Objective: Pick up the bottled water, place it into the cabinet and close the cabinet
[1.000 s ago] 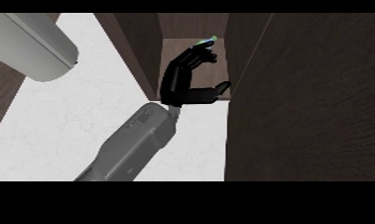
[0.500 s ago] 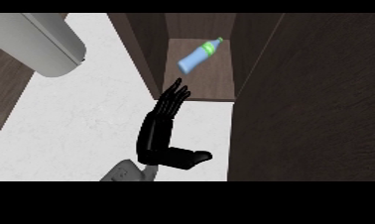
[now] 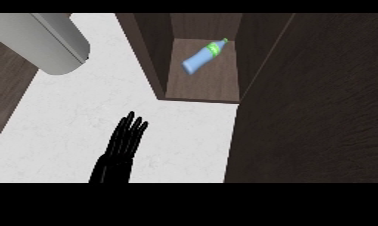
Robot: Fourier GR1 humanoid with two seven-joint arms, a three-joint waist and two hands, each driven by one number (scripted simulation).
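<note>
one bottled water [image 3: 204,56] lies inside the cabinet [image 3: 203,90]; one robot hand [image 3: 118,152], fingers straight, holds nothing.

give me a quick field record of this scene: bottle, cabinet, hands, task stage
bottle: lying on its side inside the cabinet, green cap toward the back
cabinet: open, door at right not closed
left robot hand: open, fingers straight, over the counter, apart from the bottle
right robot hand: not in view
task stage: bottle placed; closing left

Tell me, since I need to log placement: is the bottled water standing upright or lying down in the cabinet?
Lying down. The bottled water rests on its side on the cabinet floor, green cap end pointing away.
</note>
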